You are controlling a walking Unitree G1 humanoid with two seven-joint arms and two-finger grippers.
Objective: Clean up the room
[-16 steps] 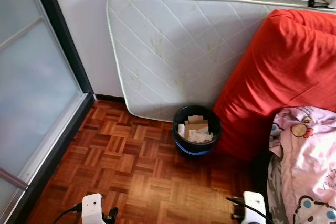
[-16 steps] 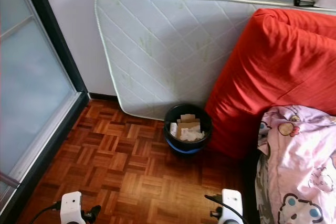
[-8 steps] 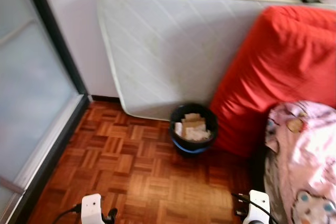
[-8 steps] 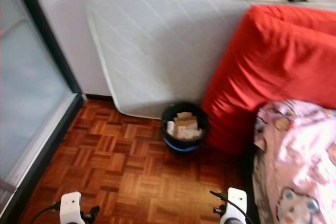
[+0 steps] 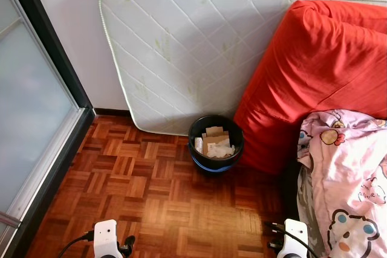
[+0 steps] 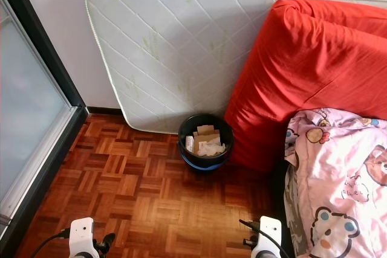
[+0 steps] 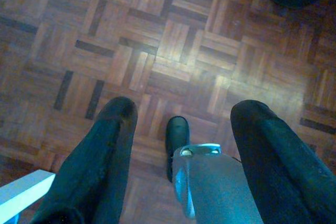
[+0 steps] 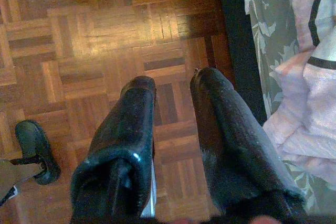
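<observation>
Parquet floor (image 5: 151, 197) under both idle arms. Left gripper (image 7: 181, 114) hanging with fingers spread wide, holding nothing; right gripper (image 8: 173, 85) with fingers slightly apart, likewise holding nothing, just beside pink bedding (image 8: 315, 77). Farther off, black bin (image 5: 215, 144) of paper scraps against white mattress (image 5: 181, 46), touching red cushion (image 5: 320, 70)

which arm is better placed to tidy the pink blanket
Right, probably. The pink blanket lies on the robot's right, beside the right tool, which hangs open and empty. The left tool, also open, hangs over bare parquet floor.
</observation>
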